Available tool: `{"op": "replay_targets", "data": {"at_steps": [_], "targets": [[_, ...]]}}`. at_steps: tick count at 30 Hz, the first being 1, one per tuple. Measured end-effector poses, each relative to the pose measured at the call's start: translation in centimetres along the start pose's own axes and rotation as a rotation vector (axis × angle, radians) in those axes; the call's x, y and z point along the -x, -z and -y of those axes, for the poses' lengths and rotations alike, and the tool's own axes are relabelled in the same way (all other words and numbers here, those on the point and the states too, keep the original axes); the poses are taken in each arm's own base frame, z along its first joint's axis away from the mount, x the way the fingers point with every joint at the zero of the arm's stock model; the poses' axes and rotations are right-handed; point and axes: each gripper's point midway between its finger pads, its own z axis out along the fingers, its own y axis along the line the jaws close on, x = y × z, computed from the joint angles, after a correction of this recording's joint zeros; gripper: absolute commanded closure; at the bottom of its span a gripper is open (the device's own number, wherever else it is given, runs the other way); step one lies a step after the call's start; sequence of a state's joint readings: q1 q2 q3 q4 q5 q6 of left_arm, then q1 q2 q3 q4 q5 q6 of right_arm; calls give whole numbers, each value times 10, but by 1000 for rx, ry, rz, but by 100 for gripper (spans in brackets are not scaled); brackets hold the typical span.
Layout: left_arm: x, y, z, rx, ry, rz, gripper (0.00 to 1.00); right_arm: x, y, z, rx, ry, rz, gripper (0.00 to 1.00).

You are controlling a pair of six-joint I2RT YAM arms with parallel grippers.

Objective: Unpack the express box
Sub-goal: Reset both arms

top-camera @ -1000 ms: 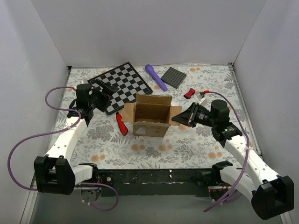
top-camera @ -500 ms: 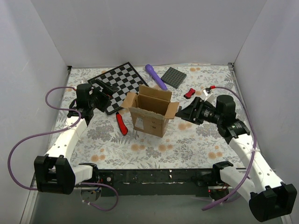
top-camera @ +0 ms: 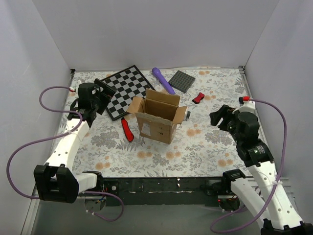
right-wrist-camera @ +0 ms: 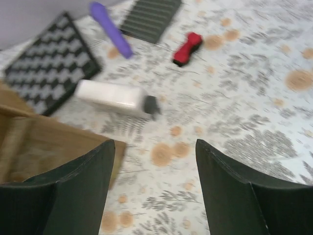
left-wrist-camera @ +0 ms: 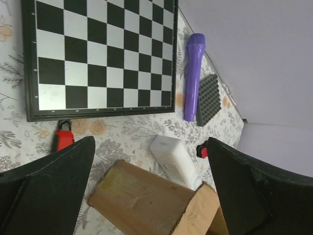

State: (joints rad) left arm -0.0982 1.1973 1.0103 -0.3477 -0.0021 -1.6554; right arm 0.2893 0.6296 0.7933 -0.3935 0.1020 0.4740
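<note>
We locate the express box (top-camera: pixel 157 119) near the centre of the floral table cover (top-camera: pixel 205 152). It rests on its base with its rear top flap upright and the side flaps splayed outward, and the near side wall carries a small printed mark. Neither pincer touches it.

The left gripper (top-camera: pixel 103 91) is released. In the left wrist view its two fingers (left-wrist-camera: pixel 54 186) stand wide apart with nothing between them. It hangs over the near left corner of the checkerboard (top-camera: pixel 128 90), to the left of the carton and apart from it.

The right gripper (top-camera: pixel 219 116) is also released. The right wrist view shows its fingers (right-wrist-camera: pixel 230 191) spread and nothing held. It sits to the right of the carton, well apart from it, above bare table cover.

A white bottle with a dark cap (right-wrist-camera: pixel 115 96) lies on its side just beside the right rear corner of the carton. A red-handled tool (top-camera: pixel 127 129) lies at the carton's left side. Behind the carton, a purple cylinder (top-camera: pixel 163 80) lies between the checkerboard and a dark grey studded plate (top-camera: pixel 182 81). A small red piece (top-camera: pixel 198 98) lies to the right of the cylinder, near the plate.
</note>
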Motion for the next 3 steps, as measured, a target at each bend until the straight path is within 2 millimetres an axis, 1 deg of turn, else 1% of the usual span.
{"op": "replay_targets", "data": {"at_steps": [2, 3], "targets": [[1, 1, -5, 27, -19, 16, 2, -20, -6, 29, -106, 35, -20, 27], [0, 1, -7, 37, -31, 22, 2, -29, -8, 38, -142, 47, -36, 27]]}}
